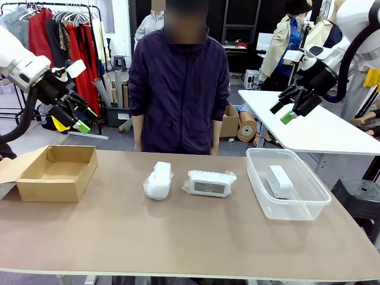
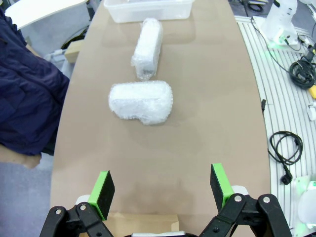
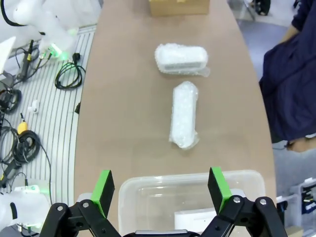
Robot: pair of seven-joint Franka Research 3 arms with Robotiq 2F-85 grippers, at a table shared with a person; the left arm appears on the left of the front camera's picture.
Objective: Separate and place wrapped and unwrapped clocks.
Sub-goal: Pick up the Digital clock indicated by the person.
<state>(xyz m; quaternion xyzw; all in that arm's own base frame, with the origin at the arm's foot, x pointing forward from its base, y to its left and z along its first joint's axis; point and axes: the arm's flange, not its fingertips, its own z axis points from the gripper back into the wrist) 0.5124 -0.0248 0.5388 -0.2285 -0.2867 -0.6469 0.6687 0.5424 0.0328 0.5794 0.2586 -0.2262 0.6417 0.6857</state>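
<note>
We see the left wrapped clock [image 1: 158, 180], a whitish bubble-wrap bundle, lying end-on to us at the middle of the table [image 1: 119, 237]. Near it but apart, the right wrapped clock [image 1: 209, 183] lies broadside, its grey screen showing through. The bare clock [image 1: 279, 181], smooth and white, lies inside the clear tub [image 1: 297, 203].

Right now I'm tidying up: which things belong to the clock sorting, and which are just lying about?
Job: left wrapped clock; middle wrapped clock; bare clock; clear tub holding it; cardboard box, probably.
Lying about: floor cables; clothes rack; white table.

brown table [image 1: 119, 237] | cardboard box [image 1: 47, 190] | left wrapped clock [image 1: 158, 180] | middle wrapped clock [image 1: 209, 183] | clear tub [image 1: 291, 212]
</note>
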